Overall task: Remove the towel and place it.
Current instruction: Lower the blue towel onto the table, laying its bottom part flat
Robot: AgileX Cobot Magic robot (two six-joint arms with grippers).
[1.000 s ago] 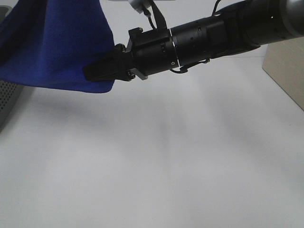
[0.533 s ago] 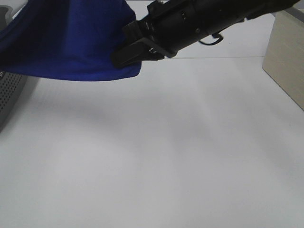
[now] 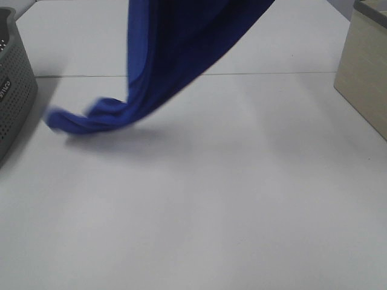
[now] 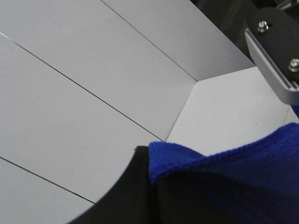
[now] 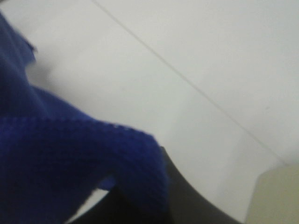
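Both end effectors [image 4: 148, 177] [image 5: 161, 196] hold towel [image 3: 175, 54] aloft

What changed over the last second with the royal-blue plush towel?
The right gripper, still shut on the royal-blue plush towel, rose out of the overhead view. The towel went from spread at upper left to hanging, its tail down at the white table. Grey perforated basket and beige box stayed put.

The towel [image 3: 175, 54] is cloth: deep-blue plush with a fine, nubbly knit and no shine. The table [image 3: 242, 199] is smooth, matt white. At nine o'clock in the high view, the basket [image 3: 15, 90] is grey perforated plastic. At three o'clock, the box [image 3: 363, 78] looks like pale wood-grain board, though it is blurred. The bracket [image 4: 272, 65] in the left wrist view is bare, dull metal.
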